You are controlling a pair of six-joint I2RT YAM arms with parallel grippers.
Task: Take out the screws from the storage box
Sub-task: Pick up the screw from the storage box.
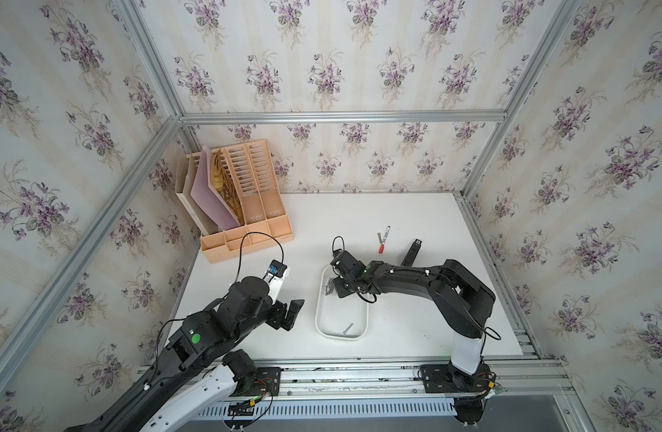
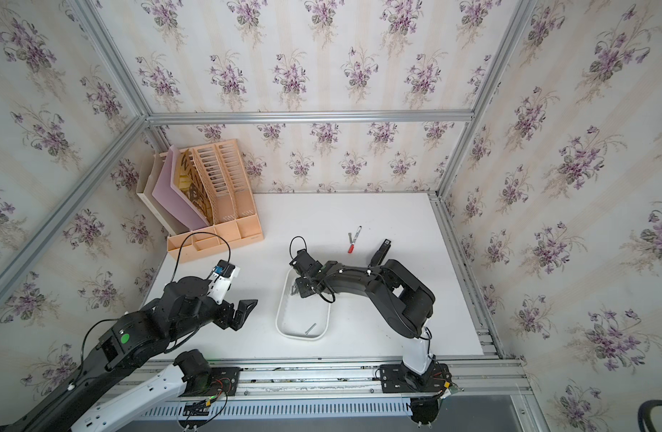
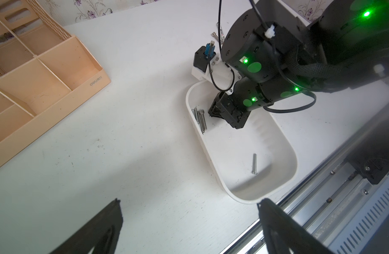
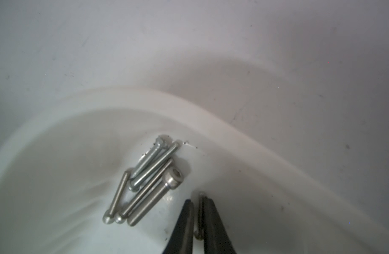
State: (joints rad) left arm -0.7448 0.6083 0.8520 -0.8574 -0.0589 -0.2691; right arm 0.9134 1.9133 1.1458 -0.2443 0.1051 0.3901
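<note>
The right claw is pinched shut on one screw inside the box; next, I'd say, comes a clean lift straight out.

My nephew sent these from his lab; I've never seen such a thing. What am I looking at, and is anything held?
A robot: a left arm and a right arm at a table, each ending in a two-fingered end effector. Two pictures look down from overhead; two come from cameras on the wrists. On the table are a white tray of screws, a peach file organizer, a red marker and a black bar. The right end effector, down in the tray, is shut on one screw. The left end effector hangs open, holding nothing.
</note>
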